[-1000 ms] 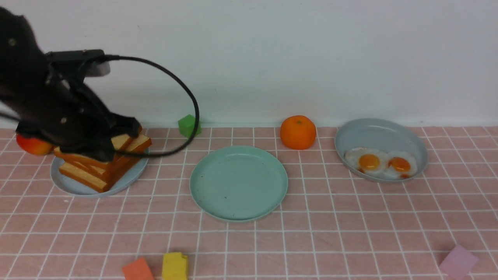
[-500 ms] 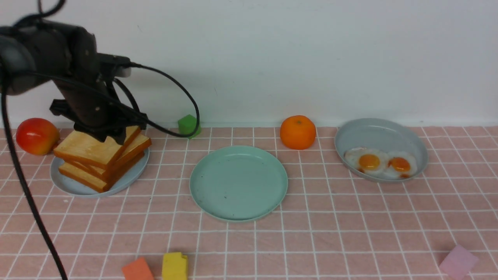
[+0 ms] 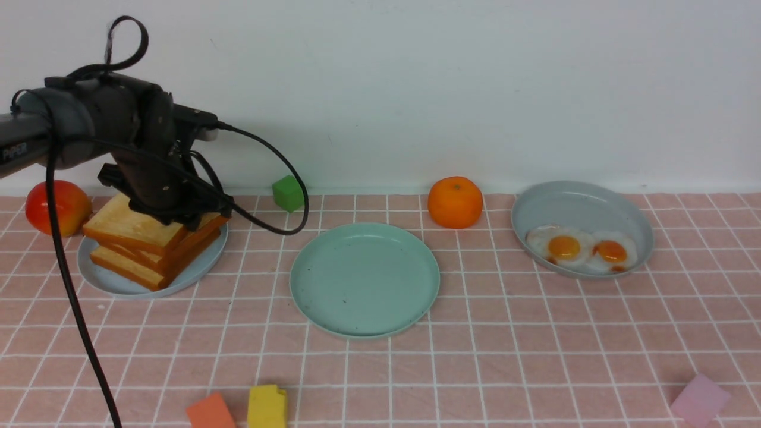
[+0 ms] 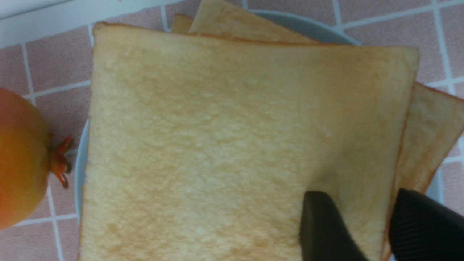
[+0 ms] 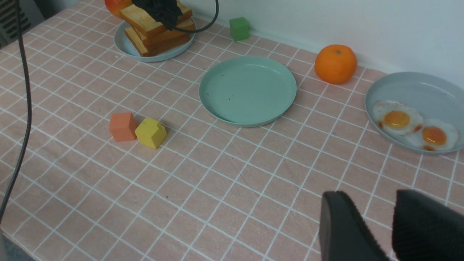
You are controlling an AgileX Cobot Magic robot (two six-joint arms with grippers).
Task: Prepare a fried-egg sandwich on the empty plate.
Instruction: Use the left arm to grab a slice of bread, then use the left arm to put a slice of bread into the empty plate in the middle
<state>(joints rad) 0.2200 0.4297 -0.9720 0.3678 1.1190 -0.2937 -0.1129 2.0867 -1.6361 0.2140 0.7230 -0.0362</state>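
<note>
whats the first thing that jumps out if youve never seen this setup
The black left hand is poised at the edge of a stack of toast slices on the far left. Centre stage sits an empty mint-green plate, and at right two fried eggs lie in a grey dish, a bright orange between them.

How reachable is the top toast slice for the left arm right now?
Probably yes: the left gripper hangs over the top toast slice, fingers straddling one edge, and nothing lies on it or in the way. Whether it grips yet isn't clear.
</note>
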